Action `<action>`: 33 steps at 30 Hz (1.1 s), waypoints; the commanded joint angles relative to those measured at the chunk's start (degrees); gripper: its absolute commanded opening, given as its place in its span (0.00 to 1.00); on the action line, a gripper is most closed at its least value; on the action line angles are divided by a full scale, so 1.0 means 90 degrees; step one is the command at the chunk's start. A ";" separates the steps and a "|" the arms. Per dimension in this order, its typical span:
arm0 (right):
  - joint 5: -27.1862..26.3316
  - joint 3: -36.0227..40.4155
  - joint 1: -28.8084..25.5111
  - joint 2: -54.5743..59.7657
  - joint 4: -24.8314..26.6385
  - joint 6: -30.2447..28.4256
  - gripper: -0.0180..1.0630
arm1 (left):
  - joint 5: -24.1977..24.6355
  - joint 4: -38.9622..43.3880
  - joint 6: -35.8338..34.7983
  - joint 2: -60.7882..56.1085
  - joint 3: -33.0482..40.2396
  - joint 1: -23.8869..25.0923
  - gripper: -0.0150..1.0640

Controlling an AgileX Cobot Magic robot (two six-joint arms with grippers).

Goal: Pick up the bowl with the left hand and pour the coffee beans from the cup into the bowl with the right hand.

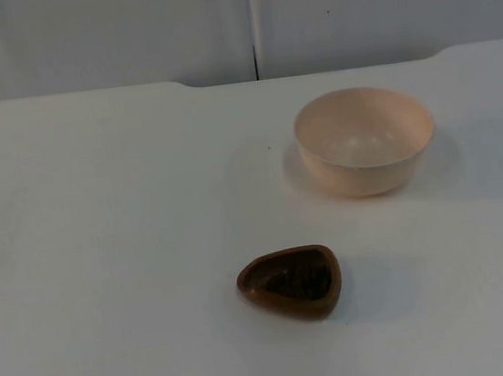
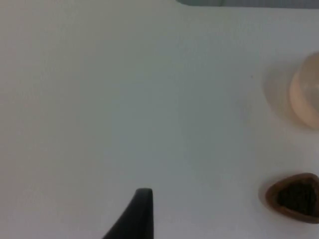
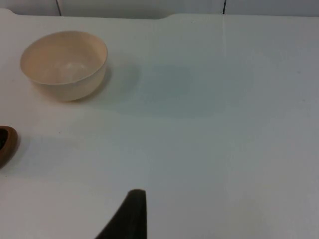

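Starting layout for a two-arm pour. A pale peach bowl [image 1: 365, 140] stands upright on the white worktop [image 1: 104, 261], towards the grey partition wall [image 1: 122, 34]. Its inside appears empty. The brown cup [image 1: 291, 283], teardrop-shaped with one end drawn to a narrow lip, sits apart from the bowl on the side away from the wall, and dark coffee beans [image 1: 298, 283] cover its floor. Neither vessel is touched or lifted, so both steps of the task remain to be done.

The left claw [image 2: 143, 211] is seen as one black fingertip in the left wrist view. It hangs above bare worktop well apart from the bowl [image 2: 305, 94], with the cup [image 2: 294, 197] also off to one side. The right claw [image 3: 133, 211] likewise presents one fingertip in the right wrist view, well apart from the bowl [image 3: 65, 63], and the cup's rim [image 3: 7, 144] is just visible. Whether either claw is wide or narrow cannot be told from these views.

Hazards, as judgement: the bowl is light-looking and smooth-walled, so a claw closing on its rim off-centre may push it along the worktop or tip it. The cup is shallow and open, so a grasp that tilts it before it is above the bowl would scatter beans. The bowl lies on the right arm's side of the cup, so the left arm's reach may cross the right arm's path.
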 commanded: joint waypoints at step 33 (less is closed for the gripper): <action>-0.0038 0.0015 -0.0037 -0.0023 0.0013 0.0016 0.99 | -0.0860 -0.2041 0.1508 0.3336 -0.0476 -0.1705 0.96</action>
